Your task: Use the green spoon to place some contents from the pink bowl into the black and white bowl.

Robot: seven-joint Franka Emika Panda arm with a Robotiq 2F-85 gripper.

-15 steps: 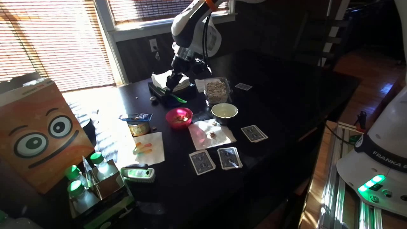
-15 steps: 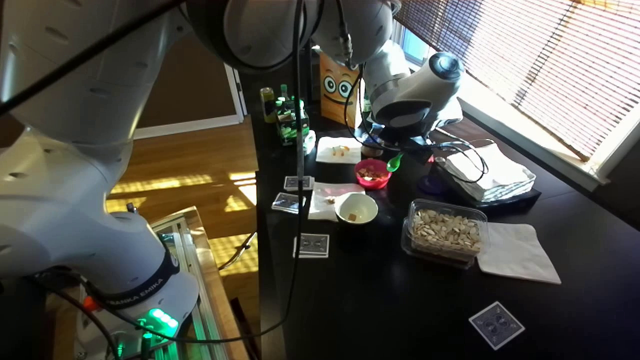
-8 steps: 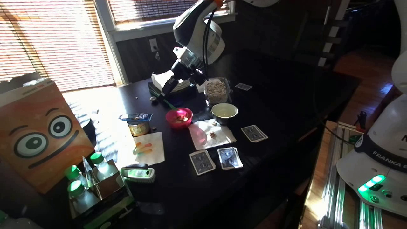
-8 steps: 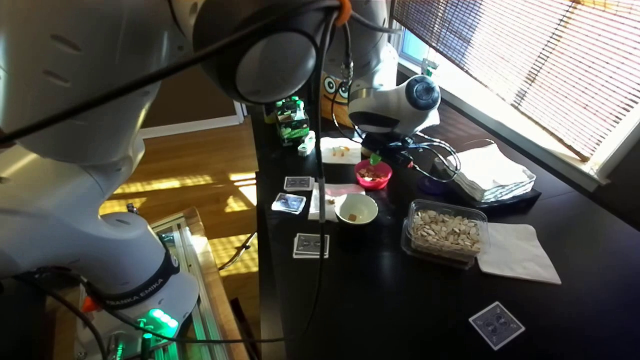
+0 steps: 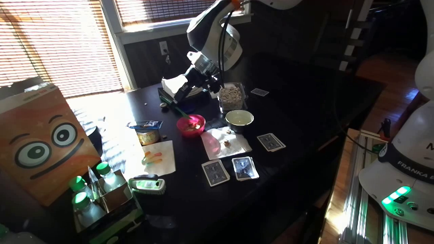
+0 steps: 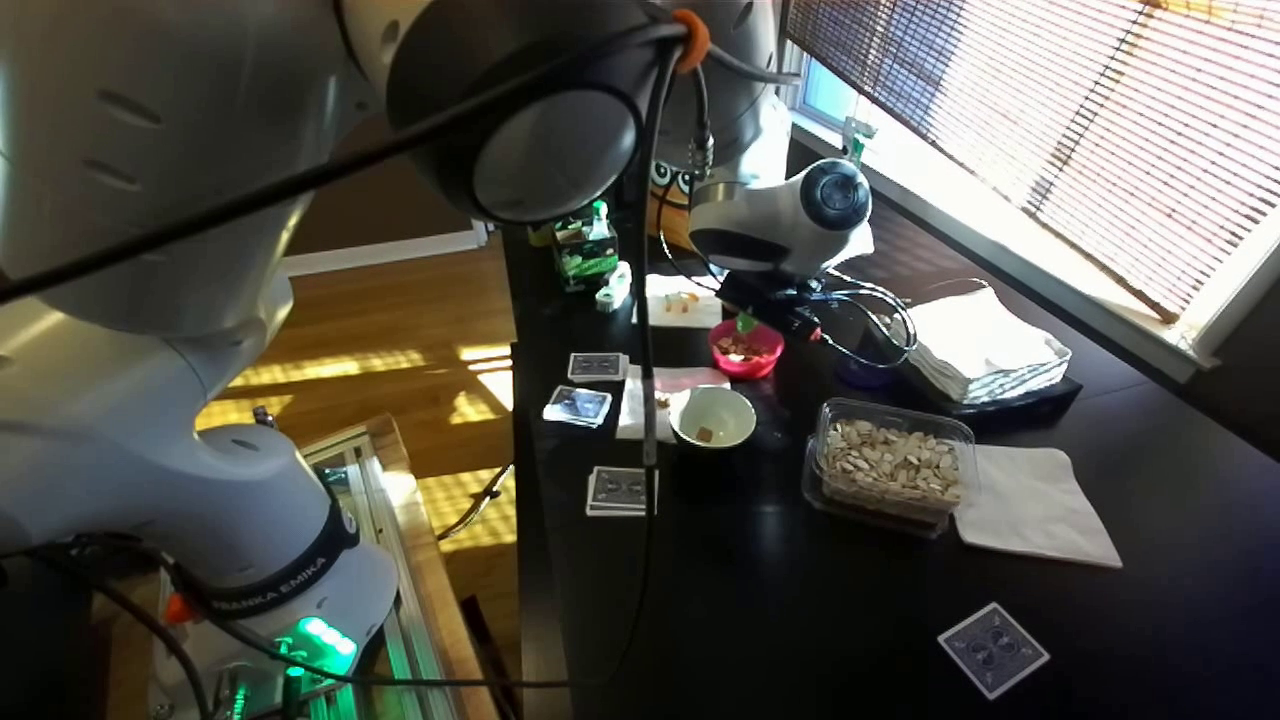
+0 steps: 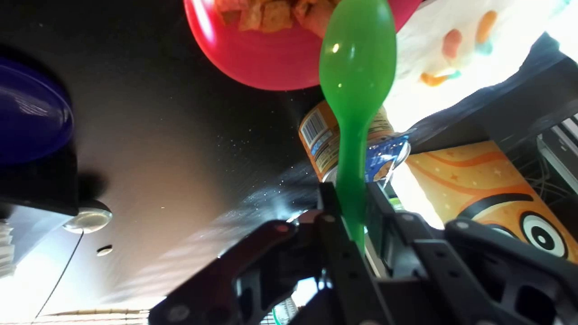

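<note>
The black two-fingered claw (image 7: 350, 198) pinches a green plastic spoon (image 7: 357, 63) by its handle; the spoon's long axis runs to twelve o'clock in the wrist view. The round pink plastic bowl (image 7: 271, 61) lies at eleven, so the dip likely needs a swing that way. In an exterior view, the round black and white bowl (image 5: 239, 119) sits at three o'clock from it.

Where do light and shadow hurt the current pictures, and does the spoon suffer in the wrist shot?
Wrist view: glare whitens part of the napkin, but the green spoon shows a clear outline with small highlights; both exterior views: bright sun in the blinds against a dark table.
</note>
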